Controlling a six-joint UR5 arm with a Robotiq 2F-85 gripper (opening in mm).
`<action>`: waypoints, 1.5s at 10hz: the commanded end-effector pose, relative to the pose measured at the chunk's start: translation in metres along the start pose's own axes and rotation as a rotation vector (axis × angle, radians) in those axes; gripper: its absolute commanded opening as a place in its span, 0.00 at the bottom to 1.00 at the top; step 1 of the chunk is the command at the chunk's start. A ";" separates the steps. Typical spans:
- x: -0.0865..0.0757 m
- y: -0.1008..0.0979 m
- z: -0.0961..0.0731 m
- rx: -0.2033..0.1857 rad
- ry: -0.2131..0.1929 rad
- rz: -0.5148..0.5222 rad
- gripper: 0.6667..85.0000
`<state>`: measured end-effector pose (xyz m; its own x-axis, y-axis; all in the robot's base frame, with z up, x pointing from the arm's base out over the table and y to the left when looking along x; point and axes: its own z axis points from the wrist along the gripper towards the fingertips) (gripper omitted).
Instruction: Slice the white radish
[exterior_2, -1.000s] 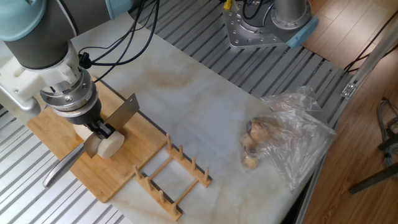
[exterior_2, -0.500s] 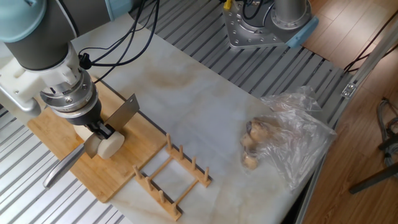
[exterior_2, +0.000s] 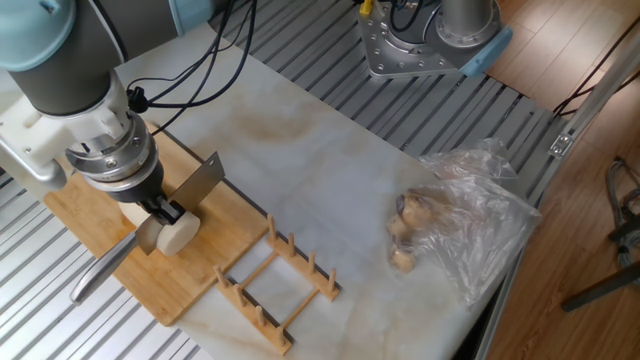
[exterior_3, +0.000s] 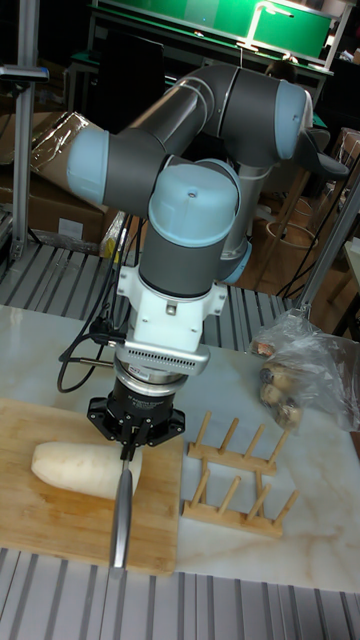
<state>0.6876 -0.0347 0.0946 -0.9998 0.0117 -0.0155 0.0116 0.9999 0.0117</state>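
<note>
A: Where is the task item?

B: The thick creamy-white smooth radish lies on its side on the pale bamboo cutting board, which sits at the near left of the white marbled tabletop. In the tall fixed view its rounded end points left and the other end is hidden under the tool. In the fixed view its cut round face and part of its body behind the blade show, just below the wrist.

A: Gripper state?

B: The black two-finger gripper is pinched on the grey-handled kitchen knife. The handle runs toward the near board edge and overhangs it; the flat steel blade stands on edge, rising up and to the right of the wrist in the fixed view. Blade sits against the radish near its cut end; exact contact line cannot be made out.

A: Arm pose?

B: The grey UR5 arm with light-blue joint caps hangs vertically over the board, wrist pointing down.

A: Other items?

B: 1 light wooden peg rack lies just right of the board, touching or nearly touching its edge; cannot tell which. 1 crumpled clear plastic bag holding brownish lumps rests near the right edge of the tabletop, well apart from the board. The arm's metal base plate stands at the far side.
</note>
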 end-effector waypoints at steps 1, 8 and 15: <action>0.000 0.000 0.000 0.000 0.004 0.006 0.01; 0.002 0.001 0.003 0.011 0.014 0.014 0.01; 0.001 0.002 0.004 0.006 0.013 0.014 0.01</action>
<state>0.6860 -0.0347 0.0902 -0.9998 0.0205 -0.0001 0.0205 0.9998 -0.0071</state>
